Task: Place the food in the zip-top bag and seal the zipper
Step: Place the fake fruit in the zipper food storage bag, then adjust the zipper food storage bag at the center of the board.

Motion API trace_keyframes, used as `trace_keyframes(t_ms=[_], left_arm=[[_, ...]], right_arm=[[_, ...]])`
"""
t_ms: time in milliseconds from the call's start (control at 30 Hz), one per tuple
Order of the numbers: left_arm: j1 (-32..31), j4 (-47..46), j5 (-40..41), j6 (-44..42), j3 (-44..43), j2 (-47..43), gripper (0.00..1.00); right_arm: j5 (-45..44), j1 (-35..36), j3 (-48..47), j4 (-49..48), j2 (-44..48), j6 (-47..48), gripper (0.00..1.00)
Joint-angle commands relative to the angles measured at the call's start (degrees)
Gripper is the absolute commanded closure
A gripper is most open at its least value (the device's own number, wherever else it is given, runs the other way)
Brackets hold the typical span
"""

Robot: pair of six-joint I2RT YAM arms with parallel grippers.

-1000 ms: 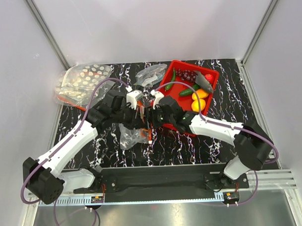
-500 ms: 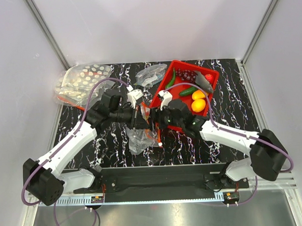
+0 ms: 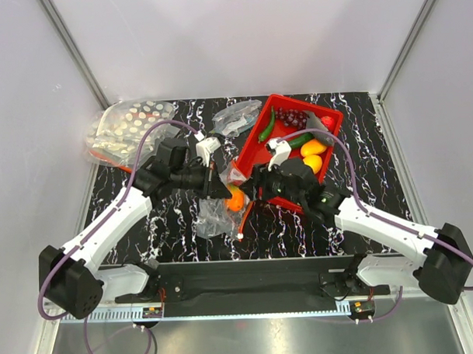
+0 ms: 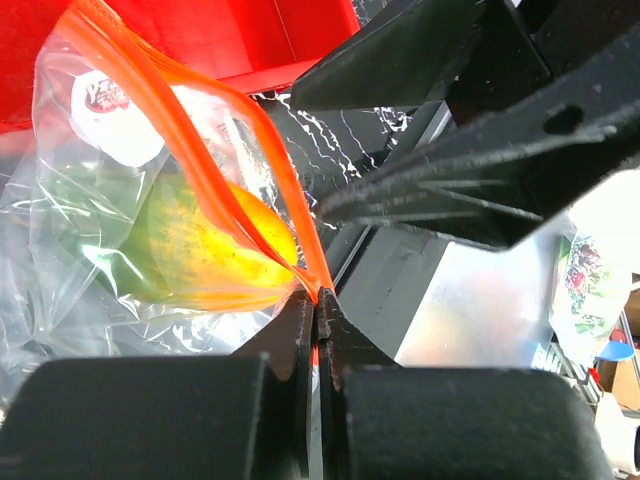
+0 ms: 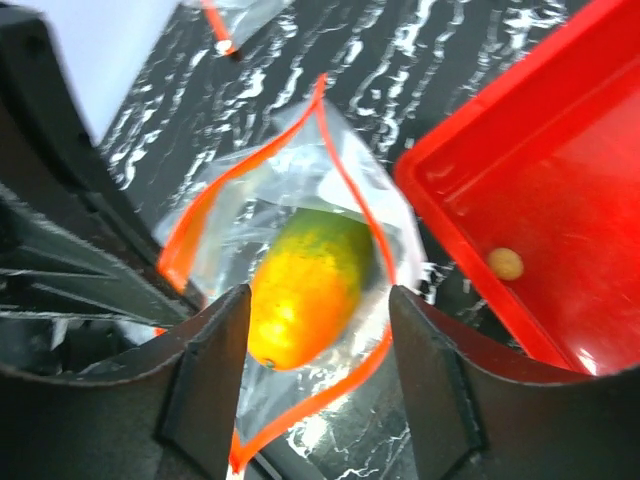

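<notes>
Clear thin film makes up the zip-top bag [image 3: 211,220]. It lies crumpled near the middle of the bench, slightly toward the left edge, just off the near-left corner of the red tray [image 3: 255,149]. The tray sits toward the far edge, right of centre.

Left gripper [image 4: 320,310]: jaws pressed together, pinching the orange zipper [image 4: 285,190] at one end of the mouth and holding that end up.

Right gripper [image 5: 318,300]: jaws spread over the open mouth. The mango [image 5: 305,285] lies between them, inside the mouth. The jaws look wider than the fruit, so it is judged released rather than gripped.

Handling notes:
1. The film is light, limp and slippery. It gives no support, so expect the mouth to collapse if the pinch lets go.
2. Take hold of the bag by the zipper strip only. It looks like the stiffest part and the one edge a two-finger pinch can keep.
3. The mango is glossy and rigid, and probably light. Grip it across its narrow width.
4. The grapes [image 3: 291,117] and the other food lie in the tray, not yet bagged.
</notes>
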State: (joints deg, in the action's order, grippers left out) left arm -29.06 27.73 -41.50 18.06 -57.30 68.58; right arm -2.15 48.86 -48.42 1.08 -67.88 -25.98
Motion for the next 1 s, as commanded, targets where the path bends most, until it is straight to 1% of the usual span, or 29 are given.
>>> trace_keyframes(t_ms=[0, 67, 100, 167, 200, 267, 367, 400, 467, 500, 600, 633, 700, 733, 767, 800, 833, 867, 900, 933, 967], left_arm=[[0.2, -1.3, 1.1, -0.1, -1.9, 0.1, 1.00], [0.3, -1.3, 1.3, -0.1, -1.9, -0.2, 1.00], [0.3, -1.3, 1.2, -0.1, -1.9, -0.2, 1.00], [0.4, -1.2, 1.6, 0.0, -2.2, -0.3, 1.00], [0.5, -1.0, 1.7, -0.2, -2.5, -0.3, 1.00], [0.6, -0.4, 2.1, -0.5, -2.7, -0.5, 1.00], [0.7, 0.0, 3.3, -0.8, -2.6, -1.2, 1.00], [0.7, 0.0, 3.9, -0.9, -2.5, -1.5, 1.00], [0.8, 0.7, 6.0, -1.1, -2.5, -2.0, 1.00], [0.7, 1.3, 7.5, -1.1, -2.5, -2.0, 1.00], [0.7, 2.4, 8.9, -1.2, -3.0, -1.4, 1.00], [0.7, 2.9, 9.6, -1.2, -3.1, -0.8, 1.00], [0.7, 4.2, 10.7, -1.6, -4.0, 0.1, 1.00], [0.7, 6.6, 13.6, -2.2, -4.5, 0.8, 1.00], [0.7, 7.8, 15.9, -2.3, -5.4, 0.9, 1.00], [0.7, 9.6, 21.7, -2.4, -5.6, 0.9, 1.00], [0.8, 10.1, 24.7, -1.6, -5.7, 0.1, 1.00], [1.6, 10.2, 27.4, -0.8, -5.1, -0.8, 1.00], [2.5, 9.5, 30.2, 0.1, -4.5, -1.9, 1.00], [3.6, 9.0, 30.8, 1.8, -3.9, -4.2, 1.00], [6.4, 8.5, 31.0, 2.6, -2.7, -5.5, 1.00]], right_arm=[[-6.1, 0.4, -1.2, 4.4, -1.1, -0.7, 0.37], [-6.2, 0.4, -2.8, 6.6, -2.9, -1.4, 0.39], [-6.2, 0.4, -3.6, 7.4, -5.3, -1.4, 0.41], [-3.8, 0.4, -5.3, 8.4, -7.7, -1.8, 0.48], [-3.6, 0.4, -5.5, 8.5, -9.5, -2.4, 0.49], [-5.0, 0.4, -5.6, 8.6, -10.7, -4.1, 0.54], [-7.7, 0.4, -5.2, 8.3, -10.9, -5.3, 0.75], [-7.9, 0.4, -5.3, 8.4, -10.4, -5.2, 0.87], [-7.8, 0.4, -6.2, 9.2, -9.9, -4.6, 0.97], [-8.2, 0.4, -8.0, 11.0, -9.3, -4.2, 1.00], [-8.0, 0.4, -11.7, 13.9, -7.3, -0.7, 1.00], [-3.9, 0.4, -13.9, 13.9, -6.7, 0.8, 1.00], [0.3, 1.4, -16.3, 13.0, -5.1, 3.4, 1.00], [5.5, 1.8, -17.0, 11.5, -5.1, 3.9, 1.00], [8.1, 2.7, -17.6, 10.7, -5.2, 4.8, 1.00], [9.3, 3.6, -19.8, 11.0, -7.0, 5.0, 1.00], [10.9, 6.1, -21.3, 12.1, -8.6, 5.4, 1.00], [11.0, 7.6, -22.8, 13.3, -10.3, 7.5, 1.00], [7.9, 9.0, -25.9, 16.6, -13.7, 8.5, 1.00], [5.5, 11.0, -27.0, 18.0, -15.1, 9.1, 1.00], [3.6, 11.2, -27.3, 18.6, -15.6, 9.1, 1.00]])
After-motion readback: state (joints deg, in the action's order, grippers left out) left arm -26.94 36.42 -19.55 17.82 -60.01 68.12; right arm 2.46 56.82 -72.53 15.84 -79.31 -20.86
